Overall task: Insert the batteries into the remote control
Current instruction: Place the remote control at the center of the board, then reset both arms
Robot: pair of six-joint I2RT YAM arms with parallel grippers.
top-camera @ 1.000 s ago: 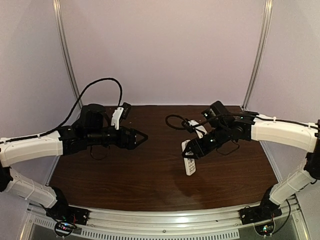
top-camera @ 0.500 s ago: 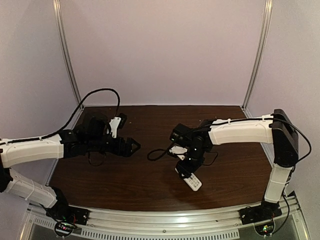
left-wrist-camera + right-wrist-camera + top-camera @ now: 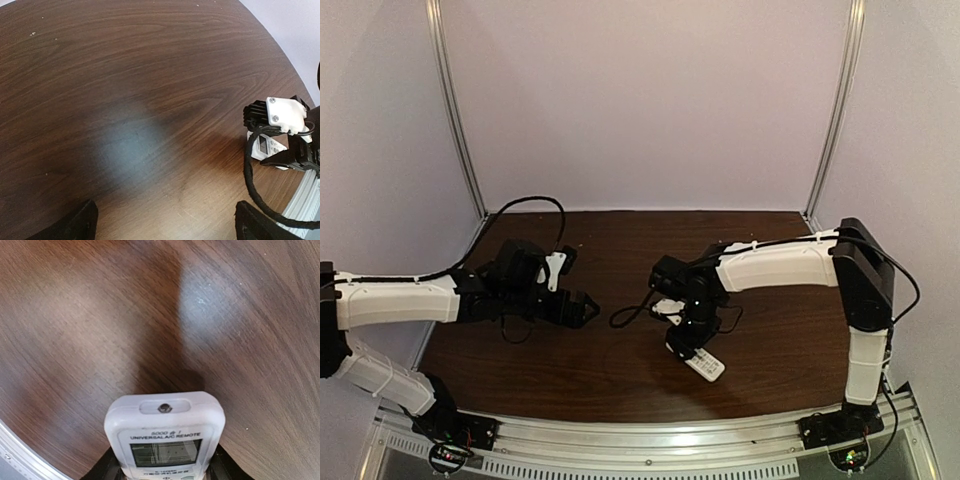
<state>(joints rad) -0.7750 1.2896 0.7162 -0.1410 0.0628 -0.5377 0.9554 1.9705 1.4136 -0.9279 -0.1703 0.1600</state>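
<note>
right gripper [image 3: 686,342] is clamping the remote control [image 3: 165,432]. Dark fingers [image 3: 106,471] are pressing on both long sides near its display end, display side is facing the wrist cam, emitter end is pointing away. The remote control is sitting right of centre, toward the near edge, angling down with its free end low over the tabletop [image 3: 620,380]. Can't tell whether that end is touching the wood.

left gripper [image 3: 590,310] is hanging with its jaws fully apart, gripping nothing. It's sitting left of centre, pointing across at the right gripper and well apart from it.

black cable [image 3: 632,315] is looping off the right wrist toward the left, hanging just beside the remote control. In the left wrist view it's crossing in front of the right gripper and covering part of the handset. White camera mount [image 3: 285,114] is showing just above the remote control in that view. A second cable [image 3: 525,203] is arching over the left arm toward the back-left corner.

The tabletop is dark brown wood grain, catching a soft glare patch in both wrist views. Pale lilac walls [image 3: 640,100] are closing in the back and sides, aluminium uprights [image 3: 455,120] are standing at the back corners, and a metal rail [image 3: 650,440] is running along the near edge, carrying both arm bases.
</note>
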